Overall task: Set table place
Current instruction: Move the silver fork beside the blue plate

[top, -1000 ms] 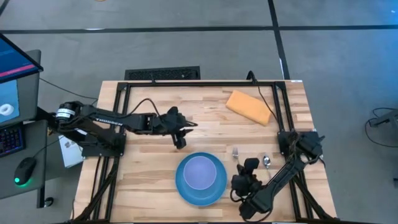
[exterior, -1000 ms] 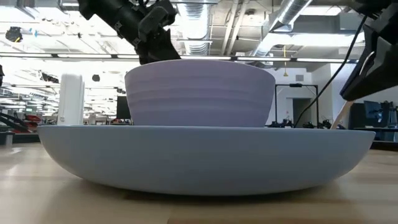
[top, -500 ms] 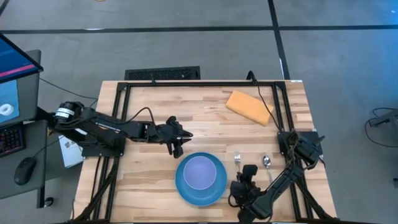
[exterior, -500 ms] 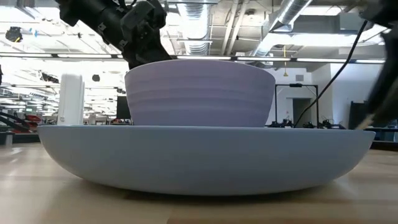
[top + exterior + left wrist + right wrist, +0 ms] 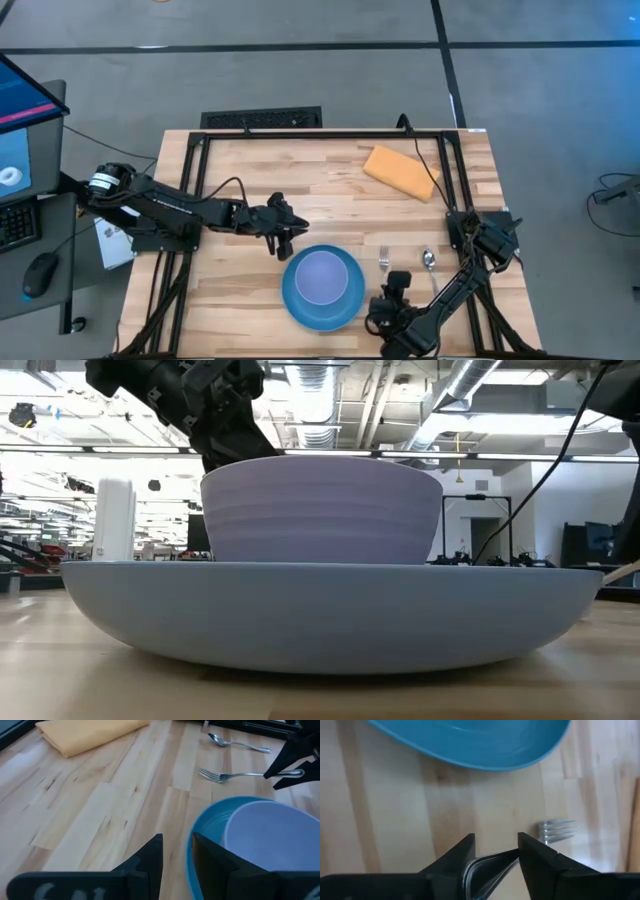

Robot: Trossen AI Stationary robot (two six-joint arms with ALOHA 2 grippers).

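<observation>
High view: the right gripper (image 5: 397, 291) has drawn back toward the table (image 5: 330, 190) edge, the fork (image 5: 384, 262) now beside the plate (image 5: 322, 281) and bowl (image 5: 322, 276).

Right wrist view: jaws narrowly parted around the handle — contact unclear.

Left wrist view: left gripper (image 5: 176, 850) slightly open, empty (closer to the plate).

Bare planks of the table (image 5: 240, 290) lie open along the left edge and front-left corner. A blue plate (image 5: 298, 296) with a bowl (image 5: 322, 275) blocks the front middle; fork (image 5: 383, 261) and spoon (image 5: 428, 260) lie beside it; an orange pad (image 5: 400, 172) fills the back-right corner.
</observation>
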